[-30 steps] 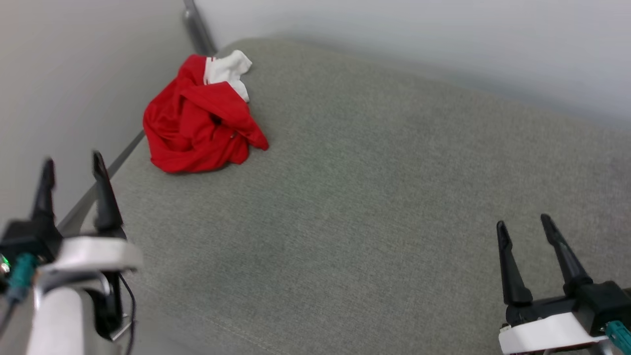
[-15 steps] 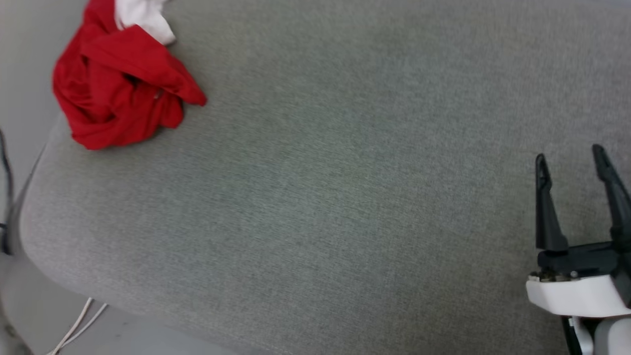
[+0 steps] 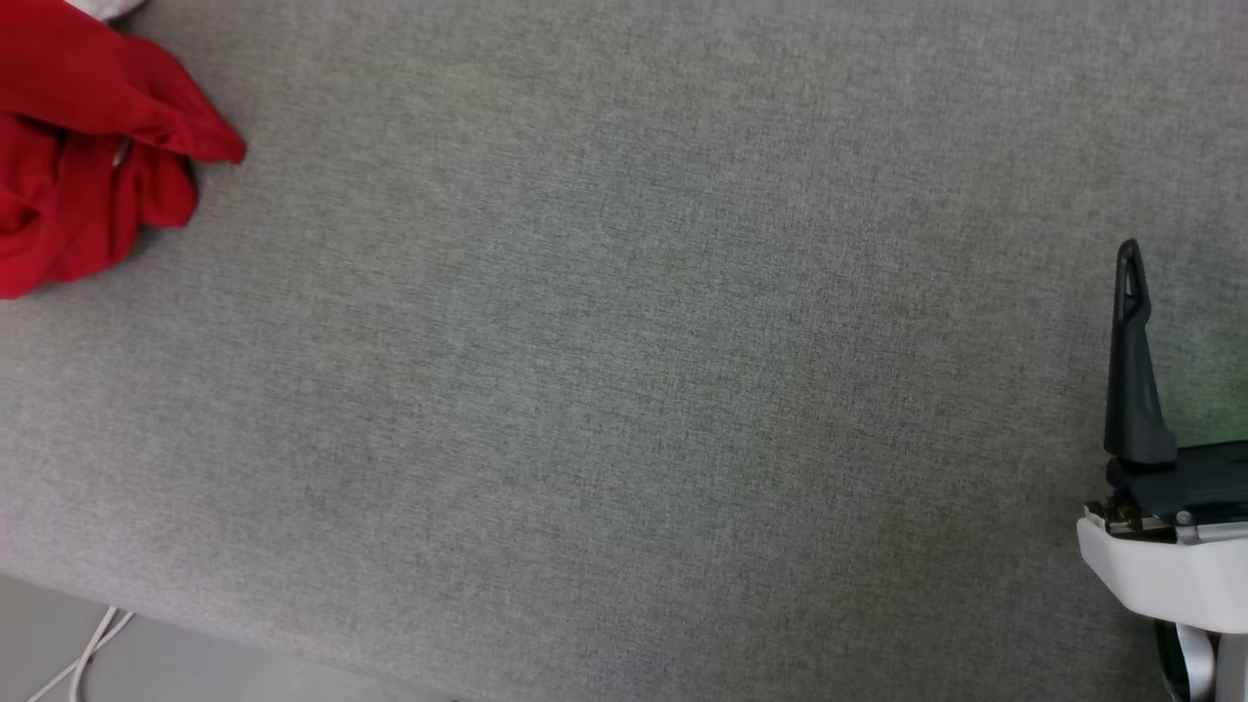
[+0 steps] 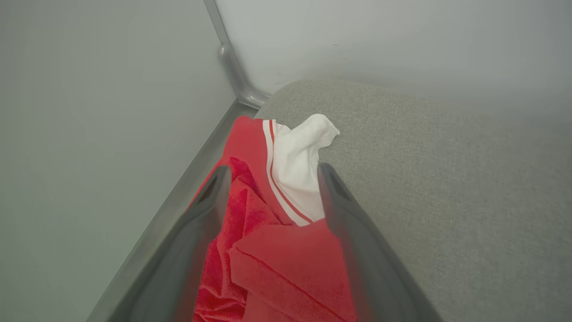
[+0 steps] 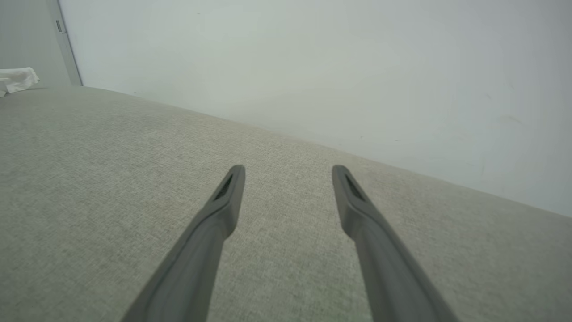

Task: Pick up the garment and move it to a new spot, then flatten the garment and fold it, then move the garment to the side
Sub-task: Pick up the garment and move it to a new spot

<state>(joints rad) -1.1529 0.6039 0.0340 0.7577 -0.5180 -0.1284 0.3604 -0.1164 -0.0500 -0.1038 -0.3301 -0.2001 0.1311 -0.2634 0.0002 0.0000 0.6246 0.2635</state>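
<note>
The garment is a crumpled red heap at the head view's upper left edge, lying on the grey fabric surface. In the left wrist view the garment shows between the spread fingers of my left gripper, its white sleeve with red stripes pointing away. That gripper is open; I cannot tell whether it touches the cloth. My right gripper is open and empty above bare fabric, far to the right of the heap. One of its fingers rises at the head view's right edge.
Pale walls meet in a corner behind the garment, with a metal post standing there. The surface's front edge runs along the head view's lower left, where a white cable lies on the floor. A white scrap of the garment shows far left.
The head camera has swung, so the garment slid to the picture's upper left corner, the left gripper left that view, and the right gripper is cut by the right edge. Both stay open.
</note>
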